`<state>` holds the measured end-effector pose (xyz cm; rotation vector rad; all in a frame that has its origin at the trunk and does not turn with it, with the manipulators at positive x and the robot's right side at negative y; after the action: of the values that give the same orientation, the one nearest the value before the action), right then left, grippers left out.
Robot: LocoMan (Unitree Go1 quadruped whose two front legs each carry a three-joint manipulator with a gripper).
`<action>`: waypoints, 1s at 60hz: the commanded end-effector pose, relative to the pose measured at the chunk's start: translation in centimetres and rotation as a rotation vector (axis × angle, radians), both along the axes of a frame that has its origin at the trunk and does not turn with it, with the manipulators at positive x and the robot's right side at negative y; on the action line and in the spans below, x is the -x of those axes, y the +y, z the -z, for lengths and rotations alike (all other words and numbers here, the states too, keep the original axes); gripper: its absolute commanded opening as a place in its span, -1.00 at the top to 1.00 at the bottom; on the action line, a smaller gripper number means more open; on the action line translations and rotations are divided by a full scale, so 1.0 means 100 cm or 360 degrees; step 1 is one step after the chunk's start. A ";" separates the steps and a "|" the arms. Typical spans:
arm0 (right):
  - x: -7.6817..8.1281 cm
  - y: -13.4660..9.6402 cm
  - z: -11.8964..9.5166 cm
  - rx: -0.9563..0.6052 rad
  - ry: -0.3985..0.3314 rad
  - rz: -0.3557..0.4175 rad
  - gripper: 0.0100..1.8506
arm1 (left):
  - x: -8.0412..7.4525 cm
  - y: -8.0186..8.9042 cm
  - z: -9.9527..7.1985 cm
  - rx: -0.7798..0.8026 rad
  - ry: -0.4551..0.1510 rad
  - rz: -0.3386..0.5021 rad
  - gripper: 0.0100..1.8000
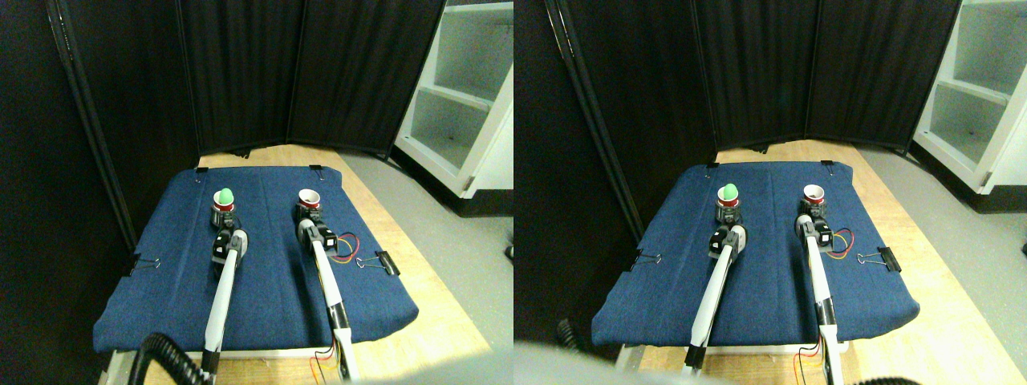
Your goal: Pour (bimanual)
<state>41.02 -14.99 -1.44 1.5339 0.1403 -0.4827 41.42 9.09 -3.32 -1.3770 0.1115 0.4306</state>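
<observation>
Blue cloth on desk before black curtains, left claw at cup holding green ball, right claw at empty cup, grips unclear

I find no legible text, label, brand, number or sign anywhere in the stereo pair view. The two red cups, one on the left and one on the right, show plain white rims with no readable print at this size. The blue cloth is unmarked. The white shelf unit carries no visible lettering.
</observation>
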 end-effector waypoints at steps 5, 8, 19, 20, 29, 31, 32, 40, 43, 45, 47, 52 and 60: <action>-0.005 0.002 -0.001 0.0003 -0.0024 -0.0004 0.65 | -0.001 0.000 0.001 -0.0015 0.0002 -0.0019 0.64; -0.005 0.001 -0.001 -0.0012 -0.0027 -0.0006 0.65 | -0.002 0.001 0.001 -0.0017 0.0009 -0.0005 0.64; -0.006 -0.001 -0.001 0.0005 0.0001 -0.0040 0.60 | 0.001 0.000 -0.001 -0.0052 0.0021 0.0050 0.31; -0.006 -0.002 -0.001 0.0011 0.0004 -0.0057 0.54 | 0.001 0.000 -0.002 -0.0059 0.0023 0.0048 0.28; -0.006 -0.005 -0.002 -0.0079 0.0033 -0.0114 0.20 | 0.004 -0.002 -0.003 -0.0117 0.0043 0.0098 -0.25; -0.006 -0.006 -0.002 -0.0069 0.0025 -0.0137 0.10 | 0.004 -0.002 -0.003 -0.0117 0.0039 0.0111 -0.33; -0.006 -0.005 -0.002 -0.0069 0.0024 -0.0138 0.06 | 0.004 -0.002 -0.003 -0.0121 0.0039 0.0116 -0.35; -0.004 -0.005 -0.003 -0.0102 0.0032 -0.0121 -0.42 | 0.007 -0.002 -0.005 -0.0129 0.0038 0.0135 -0.51; -0.004 -0.005 -0.003 -0.0114 0.0034 -0.0130 -0.54 | 0.007 -0.002 -0.005 -0.0133 0.0036 0.0130 -0.49; -0.004 -0.005 -0.003 -0.0132 0.0034 -0.0129 -0.57 | 0.007 -0.002 -0.005 -0.0136 0.0035 0.0130 -0.49; -0.003 -0.005 -0.004 -0.0155 0.0030 -0.0122 -0.63 | 0.008 -0.001 -0.006 -0.0140 0.0030 0.0130 -0.49; -0.001 -0.004 -0.005 -0.0163 0.0030 -0.0110 -0.65 | 0.009 -0.001 -0.007 -0.0140 0.0025 0.0132 -0.49; 0.004 -0.001 -0.012 -0.0145 0.0017 -0.0123 -0.74 | 0.012 0.000 -0.010 -0.0123 0.0001 0.0129 -0.49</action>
<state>40.49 -15.42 -1.54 1.6029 0.2624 -0.4763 40.21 9.14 -2.99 -1.2780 0.1759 0.3872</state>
